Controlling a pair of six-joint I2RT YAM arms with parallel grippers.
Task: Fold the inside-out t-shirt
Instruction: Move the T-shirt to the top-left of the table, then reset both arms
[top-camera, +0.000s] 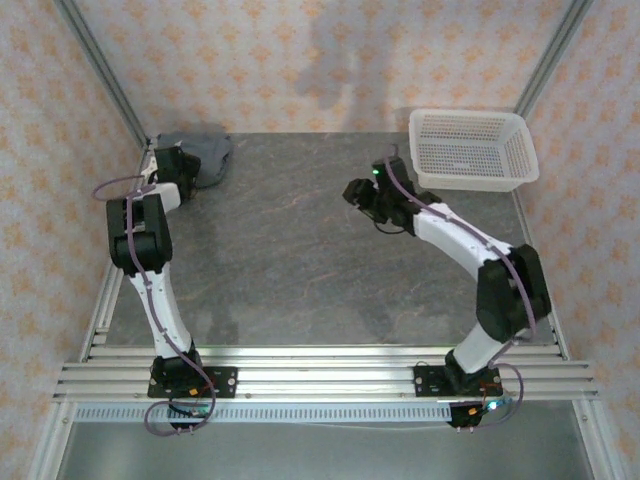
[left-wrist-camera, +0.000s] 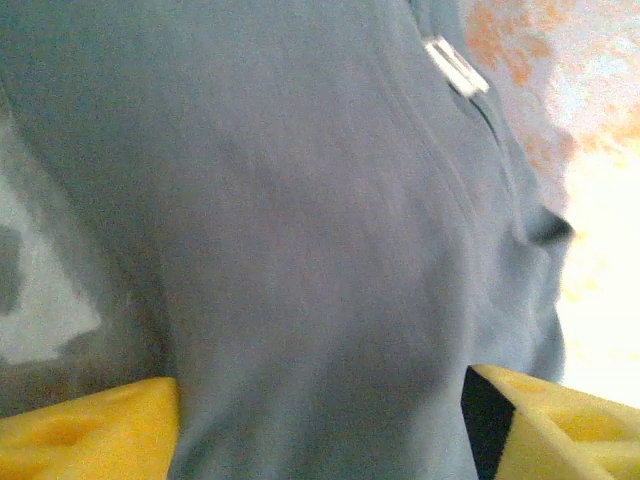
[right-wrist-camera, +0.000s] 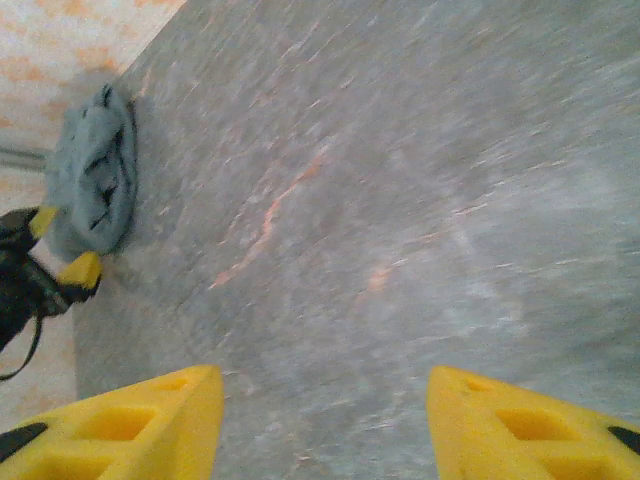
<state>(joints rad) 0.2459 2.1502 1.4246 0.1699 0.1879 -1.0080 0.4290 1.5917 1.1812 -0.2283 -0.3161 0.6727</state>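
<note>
Where the desk (top-camera: 300, 260) reached its far left corner, found the inside-out t-shirt (top-camera: 208, 152) bunched into a dark slate-grey heap, close against the patterned wall (top-camera: 300, 60). Noted the left claw (top-camera: 176, 165) at the heap's near left side, right up against the cloth.

From the left wrist, saw the t-shirt (left-wrist-camera: 300, 200) close up: smooth grey cloth with a seam running down it and a small white label (left-wrist-camera: 455, 65) near the top. Found the left claw (left-wrist-camera: 320, 440) spread wide, with one yellow fingertip (left-wrist-camera: 90, 430) at each lower corner and cloth lying across the whole gap between them. Could not tell whether either fingertip pressed into the cloth.

From the right wrist, caught the same heap (right-wrist-camera: 95, 185) far off at the upper left, crumpled and folded on itself. Saw the left claw (right-wrist-camera: 65, 245) just below it, yellow tips parted and set at the heap's edge.

Placed the right claw (top-camera: 362, 195) above the right half of the desk, near the white mesh basket (top-camera: 470, 183) but apart from it. Found the right claw (right-wrist-camera: 320, 420) spread wide too, holding nothing, with bare grey desk (right-wrist-camera: 400, 200) between its yellow fingertips (right-wrist-camera: 150, 420).

Located the basket in the far right corner, upright, well apart from the t-shirt across the width of the desk.
</note>
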